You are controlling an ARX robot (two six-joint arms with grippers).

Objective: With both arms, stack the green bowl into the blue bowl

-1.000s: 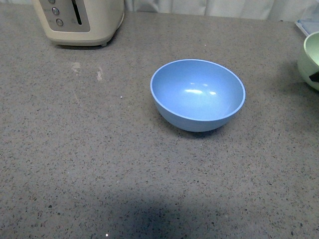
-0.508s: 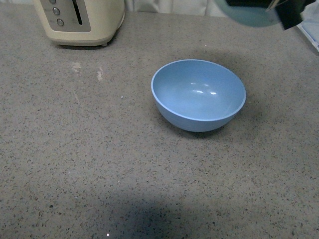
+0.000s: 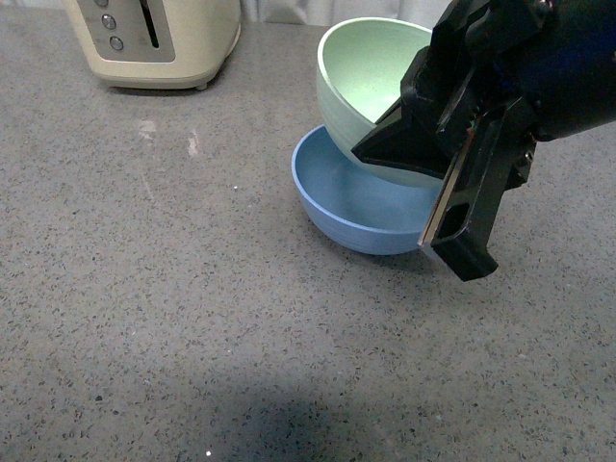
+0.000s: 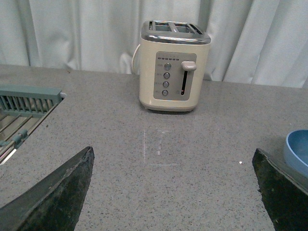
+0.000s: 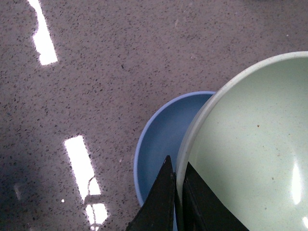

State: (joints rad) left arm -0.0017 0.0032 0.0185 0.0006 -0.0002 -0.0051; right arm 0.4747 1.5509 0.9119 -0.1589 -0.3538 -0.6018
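Right gripper (image 3: 423, 183) fingers pinch green bowl (image 3: 371, 82) rim, bowl tilted directly above blue bowl (image 3: 342, 197) on worktop (image 3: 173, 289), positioned for nesting. Left gripper (image 4: 173, 192) fingers spread wide, empty, facing toaster (image 4: 174, 65), blue bowl beside it.

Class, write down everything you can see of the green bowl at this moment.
The green bowl is pale mint, round and glossy, plastic by its look, empty inside. The right gripper is clamped on its rim, one finger inside and one outside. It hangs tilted, its opening turned partly toward the camera, over the far side of the blue bowl on the speckled grey counter. Whether it already touches the blue bowl cannot be told.
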